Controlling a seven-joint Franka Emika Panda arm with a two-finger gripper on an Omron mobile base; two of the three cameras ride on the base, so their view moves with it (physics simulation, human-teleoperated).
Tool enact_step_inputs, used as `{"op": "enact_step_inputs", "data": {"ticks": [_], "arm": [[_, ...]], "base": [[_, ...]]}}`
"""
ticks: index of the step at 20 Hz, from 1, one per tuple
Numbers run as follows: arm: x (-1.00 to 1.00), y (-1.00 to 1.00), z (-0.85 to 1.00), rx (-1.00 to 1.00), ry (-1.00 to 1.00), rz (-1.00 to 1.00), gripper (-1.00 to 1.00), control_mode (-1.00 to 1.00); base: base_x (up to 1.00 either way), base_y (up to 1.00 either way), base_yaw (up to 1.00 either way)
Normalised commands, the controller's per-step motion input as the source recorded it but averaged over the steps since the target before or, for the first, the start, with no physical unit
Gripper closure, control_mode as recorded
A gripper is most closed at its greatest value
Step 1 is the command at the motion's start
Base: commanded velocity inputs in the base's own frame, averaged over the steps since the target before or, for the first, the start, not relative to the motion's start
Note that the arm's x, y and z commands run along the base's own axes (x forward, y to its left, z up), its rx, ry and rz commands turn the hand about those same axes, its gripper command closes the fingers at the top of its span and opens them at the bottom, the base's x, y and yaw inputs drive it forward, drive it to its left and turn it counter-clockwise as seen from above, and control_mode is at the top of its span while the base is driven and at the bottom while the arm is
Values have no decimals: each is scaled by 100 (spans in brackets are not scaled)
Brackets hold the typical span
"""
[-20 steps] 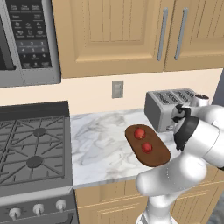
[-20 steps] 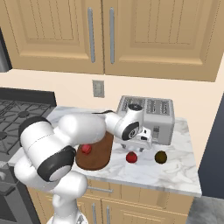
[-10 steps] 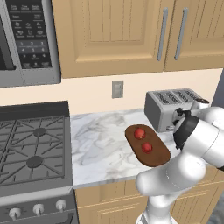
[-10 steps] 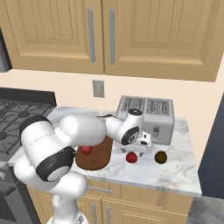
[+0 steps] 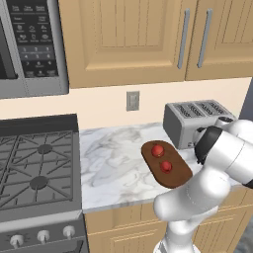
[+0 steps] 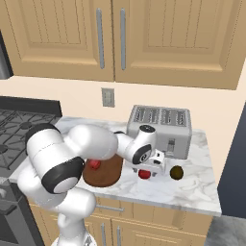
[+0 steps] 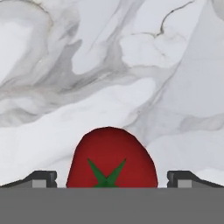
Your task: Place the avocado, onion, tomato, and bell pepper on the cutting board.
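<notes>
gripper [image 7: 112,177]: we see it wide, one tip either side of a red tomato [image 7: 112,158]
cutting board [image 5: 166,164]: one, we count two red items on it
avocado [image 6: 177,172]: one, on the counter [image 6: 192,187]

Two red round items [image 5: 157,150] sit on the dark cutting board [image 5: 179,174]. A red tomato [image 7: 111,159] with a green star top rests on the marble tabletop [image 6: 192,187] just beside it; the olive-brown avocado [image 6: 177,172] lies nearby.

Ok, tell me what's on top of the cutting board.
Two red round items sit on the cutting board. Its near end is in plain view and empty.
</notes>
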Motion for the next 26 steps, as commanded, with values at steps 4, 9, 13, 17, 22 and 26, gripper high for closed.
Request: {"op": "enact_step_inputs", "data": {"ticks": [4,9,13,17,22,26], "arm": [[0,0,-25,-1,3,0,-100,-100],[-5,4,-7,-1,0,0,100,-100],[-31,22,44,0,-6,0,100,-100],[-33,60,62,0,-4,0,100,-100],[-11,89,54,0,0,0,100,-100],[0,76,27,0,-3,1,100,-100]], "base": [[0,0,0],[0,0,0],[0,0,0],[0,0,0],[0,0,0],[0,0,0]]}}
